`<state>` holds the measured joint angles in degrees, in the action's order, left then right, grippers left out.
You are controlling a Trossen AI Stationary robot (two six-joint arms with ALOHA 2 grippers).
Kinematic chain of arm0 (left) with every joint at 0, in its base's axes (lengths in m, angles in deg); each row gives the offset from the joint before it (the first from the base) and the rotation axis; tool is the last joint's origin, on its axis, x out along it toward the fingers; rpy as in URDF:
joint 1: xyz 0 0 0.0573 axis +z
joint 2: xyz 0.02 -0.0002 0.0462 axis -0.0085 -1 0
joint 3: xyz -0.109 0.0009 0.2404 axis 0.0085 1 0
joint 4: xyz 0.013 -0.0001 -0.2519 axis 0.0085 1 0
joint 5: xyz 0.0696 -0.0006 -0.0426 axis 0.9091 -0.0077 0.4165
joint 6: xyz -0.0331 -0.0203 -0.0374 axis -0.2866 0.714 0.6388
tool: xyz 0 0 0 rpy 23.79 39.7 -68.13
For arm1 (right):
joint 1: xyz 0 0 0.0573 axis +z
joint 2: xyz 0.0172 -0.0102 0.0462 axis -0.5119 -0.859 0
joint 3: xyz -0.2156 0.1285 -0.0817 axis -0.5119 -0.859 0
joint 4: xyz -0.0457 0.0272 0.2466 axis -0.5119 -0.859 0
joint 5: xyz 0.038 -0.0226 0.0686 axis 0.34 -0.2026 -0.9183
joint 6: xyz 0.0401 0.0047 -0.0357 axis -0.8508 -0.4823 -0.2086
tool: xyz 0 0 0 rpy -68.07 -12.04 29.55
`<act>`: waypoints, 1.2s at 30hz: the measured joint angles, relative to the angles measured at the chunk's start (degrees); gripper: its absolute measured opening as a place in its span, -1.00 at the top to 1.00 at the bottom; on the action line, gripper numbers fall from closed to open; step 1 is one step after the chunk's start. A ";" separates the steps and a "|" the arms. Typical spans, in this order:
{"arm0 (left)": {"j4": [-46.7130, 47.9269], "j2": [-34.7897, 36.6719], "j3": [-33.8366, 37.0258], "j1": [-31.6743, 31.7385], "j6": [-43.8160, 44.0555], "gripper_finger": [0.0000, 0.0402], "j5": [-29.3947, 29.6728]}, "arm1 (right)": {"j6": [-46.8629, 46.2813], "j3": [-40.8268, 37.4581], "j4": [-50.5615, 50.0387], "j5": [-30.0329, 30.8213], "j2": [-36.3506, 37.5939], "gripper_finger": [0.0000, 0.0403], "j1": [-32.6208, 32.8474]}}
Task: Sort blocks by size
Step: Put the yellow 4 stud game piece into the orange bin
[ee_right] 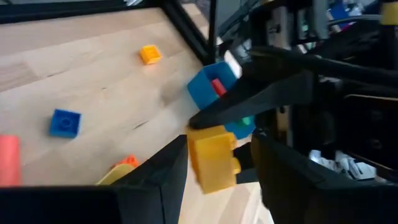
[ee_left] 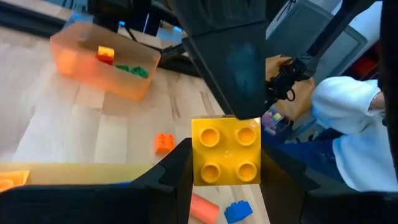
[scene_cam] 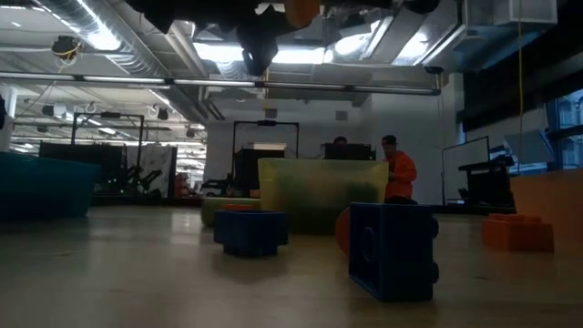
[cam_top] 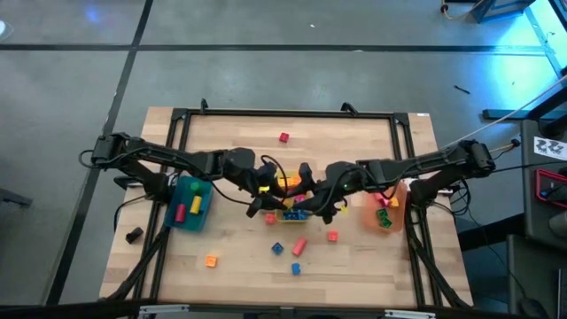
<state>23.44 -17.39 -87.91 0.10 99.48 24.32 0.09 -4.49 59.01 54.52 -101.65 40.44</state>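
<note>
Yellow and four-studded, one brick (ee_left: 226, 151) sat pinched between the closed fingers of the left gripper (ee_left: 227, 163) above the middle of the counter (cam_top: 230, 142), apparently being passed across, since the right gripper (ee_right: 214, 163) met it there with its own fingers still part open around the same piece. Three bins waited for the sorted blocks: a blue bin (cam_top: 190, 202) at left, a yellow bin (cam_top: 289, 206) under the grippers and an orange bin (cam_top: 386, 209) at right. About six loose blocks lay on the counter, among them a far red cube (cam_top: 283, 137) and a near orange one (cam_top: 211, 260).
</note>
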 joint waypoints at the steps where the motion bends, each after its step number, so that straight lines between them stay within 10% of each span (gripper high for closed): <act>1: -0.39 0.00 0.00 0.00 -0.57 0.35 0.00 | -0.01 0.00 0.50 -0.09 0.00 0.11 -0.20; 25: -2.50 -0.11 0.11 -0.04 -2.94 0.35 0.48 | 0.73 0.11 2.12 -1.93 -2.74 0.12 -0.33; 36: -1.81 -0.15 0.11 -0.38 -2.38 0.25 0.67 | 1.94 0.15 0.49 0.19 -2.84 0.48 -0.29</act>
<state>21.63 -17.54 -87.80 -0.28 97.10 24.99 2.02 -4.33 59.50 54.71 -104.49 40.16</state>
